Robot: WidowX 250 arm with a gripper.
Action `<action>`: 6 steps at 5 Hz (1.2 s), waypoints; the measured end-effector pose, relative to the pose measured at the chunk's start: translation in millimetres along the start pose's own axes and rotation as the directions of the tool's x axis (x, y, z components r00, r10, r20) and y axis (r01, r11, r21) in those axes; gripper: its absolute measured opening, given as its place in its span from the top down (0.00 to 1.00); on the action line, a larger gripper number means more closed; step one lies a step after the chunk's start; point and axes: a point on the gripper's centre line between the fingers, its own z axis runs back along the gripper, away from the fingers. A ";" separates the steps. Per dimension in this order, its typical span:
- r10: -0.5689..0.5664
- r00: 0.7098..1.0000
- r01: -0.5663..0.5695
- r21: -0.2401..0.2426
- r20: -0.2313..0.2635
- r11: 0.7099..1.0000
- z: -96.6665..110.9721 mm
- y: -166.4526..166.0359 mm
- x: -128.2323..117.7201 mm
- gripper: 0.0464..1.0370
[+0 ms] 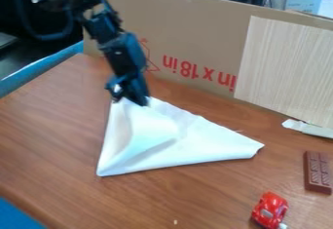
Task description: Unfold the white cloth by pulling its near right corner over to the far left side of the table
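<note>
The black two-finger gripper [130,98] hangs at the top corner of a white folded cloth [195,143], its tip meeting or just over the cloth's upper edge. Whether it is open or closed on the fabric, I cannot tell. The key relation is that nearly all of the cloth lies below and to the right of the gripper in the view: the gripper is at the cloth's far, upper-left end, not over its middle. From there, one side of the rough triangle drops steeply to the near left corner, while another slants down to the corner at the right. The cloth's longer reach thus runs across the view, away from the gripper on its right side. A loose layer bulges in the left half, just below the gripper; the right part lies flatter on the brown wooden worktop [48,130].

Past the cloth's right corner, well apart from the gripper, is a chocolate bar [317,172], its length pointing roughly toward the camera. A red toy car [270,209] sits nearer the camera. Behind the cloth stands a cardboard panel [189,28], with a pale wood-grain sheet [286,67] against it.
</note>
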 end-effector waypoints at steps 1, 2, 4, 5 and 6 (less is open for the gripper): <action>-0.007 1.000 0.007 -0.007 0.019 1.000 16.9 6.6 -36.0 0.99; -0.027 0.999 0.027 -0.012 0.040 1.000 34.1 12.3 -67.7 0.99; -0.042 0.997 0.044 -0.026 0.071 0.999 54.8 24.3 -124.7 0.99; -0.040 0.995 0.040 -0.001 0.096 0.999 64.8 24.3 -142.8 0.99; -0.055 0.989 0.051 0.032 0.134 0.998 74.6 21.5 -146.9 0.99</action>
